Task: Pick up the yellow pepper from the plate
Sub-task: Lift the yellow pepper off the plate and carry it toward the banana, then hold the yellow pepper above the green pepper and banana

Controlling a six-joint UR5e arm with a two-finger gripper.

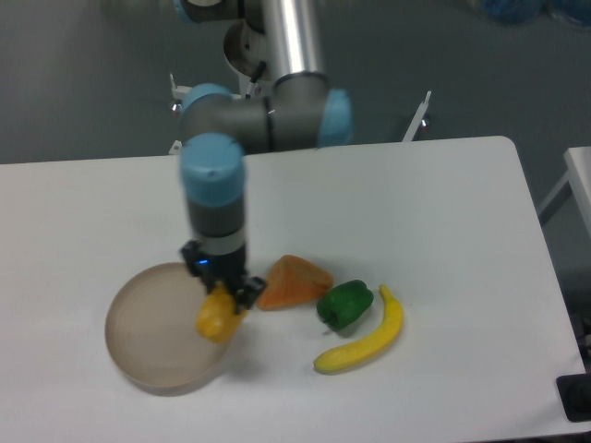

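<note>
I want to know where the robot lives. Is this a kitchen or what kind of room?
Probably a robot lab, not a kitchen. The arm's gripper holds a yellow pepper over a plate on a white table, with a plain grey floor behind.
</note>
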